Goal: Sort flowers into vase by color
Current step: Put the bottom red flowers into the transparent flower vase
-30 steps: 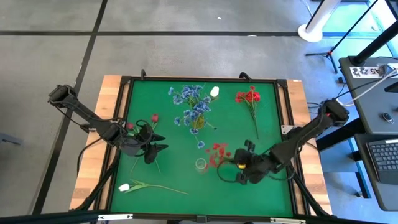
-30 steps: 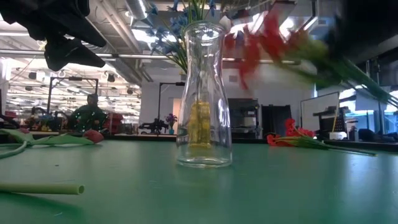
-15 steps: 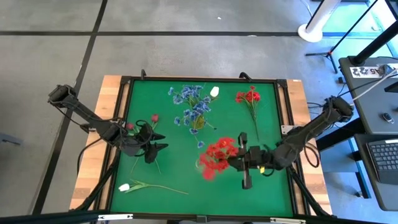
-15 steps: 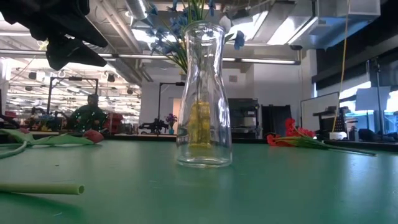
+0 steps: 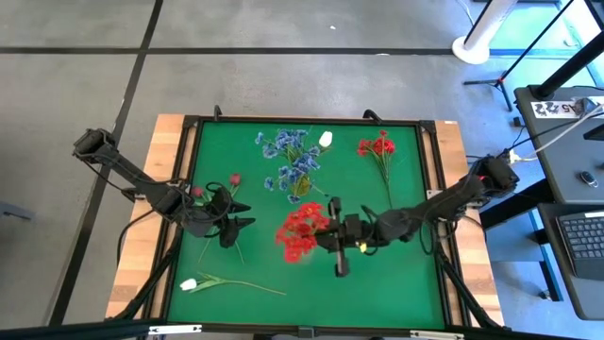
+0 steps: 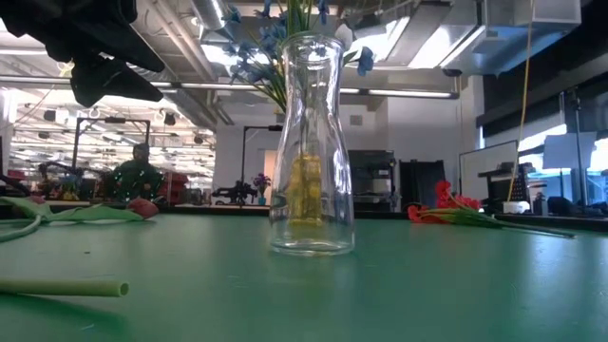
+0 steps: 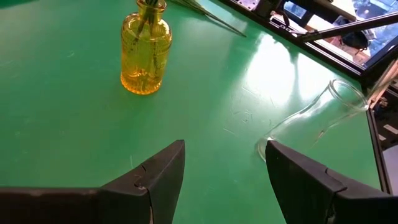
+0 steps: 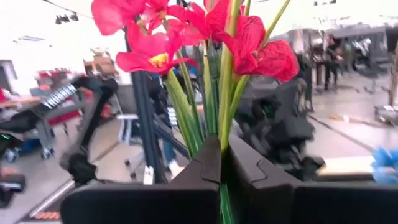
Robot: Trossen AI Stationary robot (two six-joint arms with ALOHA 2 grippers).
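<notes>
The right gripper [image 5: 327,235] reached high across the green table [image 5: 406,283] toward its middle, fingers pinched together. The left gripper [image 5: 241,224] hovered over its left side, fingers parted.

No text can be read on anything.

The desk [image 5: 245,179] wears a smooth green mat with a soft sheen that mirrors the lights, framed in black metal over pale bare wood. The clear glass carafe-shaped vase [image 6: 312,142] looks glossy and smooth; the small amber glass bottle [image 7: 145,48] is ribbed and shiny. The red artificial blossom spray [image 8: 205,37] looks like matt cloth petals on slick green plastic stems. The right tool [image 8: 222,168] is matt black plastic.
</notes>
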